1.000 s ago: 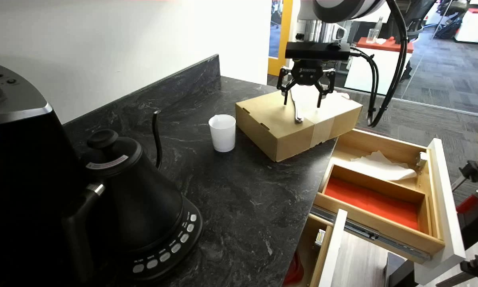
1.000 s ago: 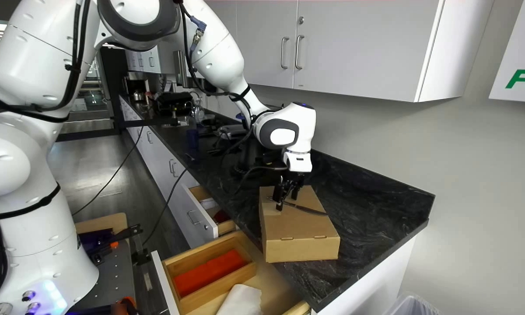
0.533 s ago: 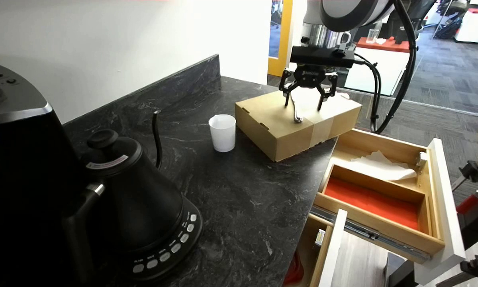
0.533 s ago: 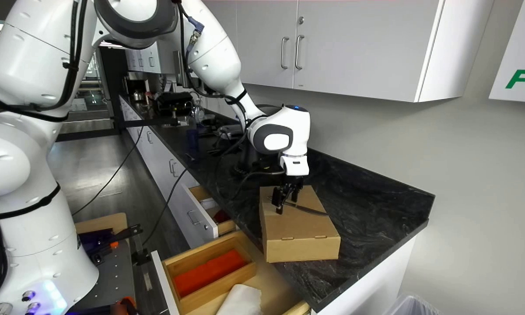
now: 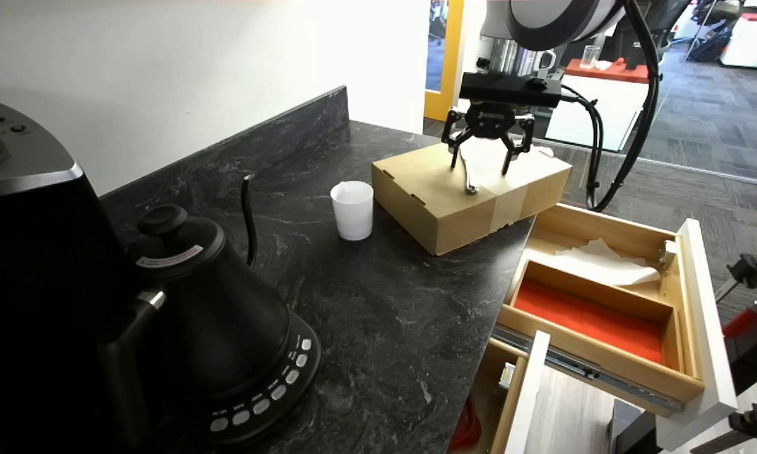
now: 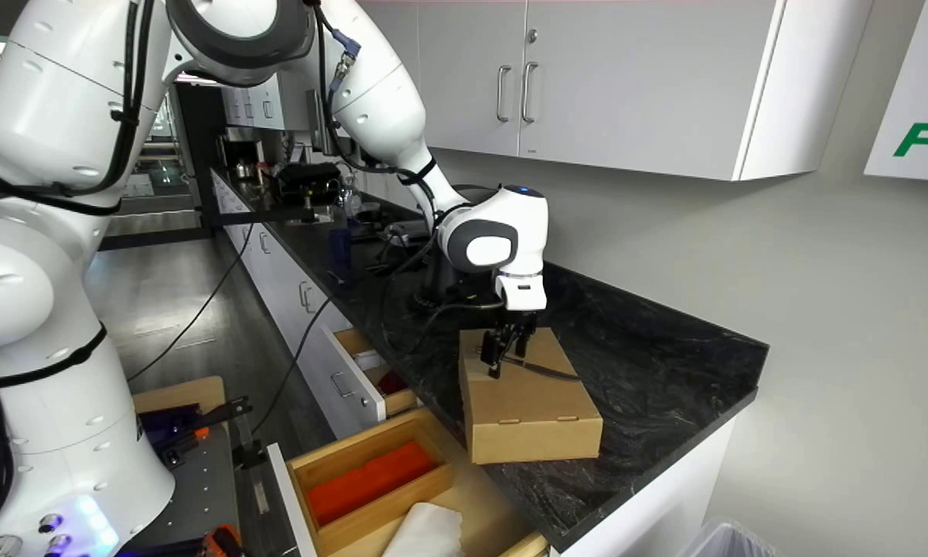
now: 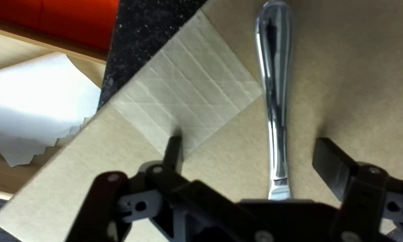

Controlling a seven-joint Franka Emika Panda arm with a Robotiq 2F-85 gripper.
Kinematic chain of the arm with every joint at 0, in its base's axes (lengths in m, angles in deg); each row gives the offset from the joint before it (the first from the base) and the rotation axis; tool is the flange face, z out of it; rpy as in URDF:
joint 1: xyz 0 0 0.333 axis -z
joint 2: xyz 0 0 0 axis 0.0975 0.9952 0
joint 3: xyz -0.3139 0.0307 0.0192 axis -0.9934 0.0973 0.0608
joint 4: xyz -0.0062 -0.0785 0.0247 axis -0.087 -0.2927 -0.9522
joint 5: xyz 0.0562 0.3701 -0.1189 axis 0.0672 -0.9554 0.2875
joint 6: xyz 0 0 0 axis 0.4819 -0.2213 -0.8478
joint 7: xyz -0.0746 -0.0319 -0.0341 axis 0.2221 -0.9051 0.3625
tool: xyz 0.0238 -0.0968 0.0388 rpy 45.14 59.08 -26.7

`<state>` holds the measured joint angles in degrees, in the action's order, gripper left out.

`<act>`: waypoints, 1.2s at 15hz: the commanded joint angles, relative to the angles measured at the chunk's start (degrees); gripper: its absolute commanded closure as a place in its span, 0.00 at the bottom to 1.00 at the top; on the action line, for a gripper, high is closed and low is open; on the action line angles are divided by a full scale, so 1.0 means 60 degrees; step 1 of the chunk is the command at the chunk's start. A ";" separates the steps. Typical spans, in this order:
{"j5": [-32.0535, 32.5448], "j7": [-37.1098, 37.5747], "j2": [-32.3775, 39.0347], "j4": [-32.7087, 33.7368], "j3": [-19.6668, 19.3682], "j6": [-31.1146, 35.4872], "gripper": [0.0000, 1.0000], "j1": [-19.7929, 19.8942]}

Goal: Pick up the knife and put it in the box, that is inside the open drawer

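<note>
The knife (image 7: 278,90) is silver and slim. It lies flat on the brown cardboard box, and shows in both exterior views (image 5: 469,180) (image 6: 545,371). In the wrist view its blade end is hidden under the gripper body. My gripper (image 7: 249,144) is open, pointing down, with one finger on each side of the knife and a gap on both sides; it also shows in both exterior views (image 5: 479,169) (image 6: 507,363). I cannot tell if the fingertips touch the cardboard. The wooden box (image 5: 586,321) with the red floor sits inside the open drawer (image 6: 479,503); it holds nothing visible.
The cardboard box (image 5: 429,183) stands at the counter's edge beside the drawer. White paper (image 5: 605,261) lies in the drawer next to the wooden box. A white cup (image 5: 353,211) and a black kettle (image 5: 208,309) stand on the dark counter. A lower drawer (image 5: 523,403) is also open.
My gripper has lowered slightly around the knife, then stayed still over the last half second. Its fingers remain open. The cardboard box has shifted very slightly.
</note>
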<state>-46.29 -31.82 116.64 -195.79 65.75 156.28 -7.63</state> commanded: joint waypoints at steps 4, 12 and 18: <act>0.0030 0.0242 -0.0467 -0.0131 -0.0096 -0.0432 0.00 -0.0067; 0.0035 0.0291 -0.0482 0.0034 -0.0058 -0.0749 0.05 -0.0055; 0.0038 0.0282 -0.0392 0.0136 -0.0026 -0.1227 0.53 -0.0036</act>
<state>-46.23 -31.43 115.18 -195.29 65.63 151.82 -7.81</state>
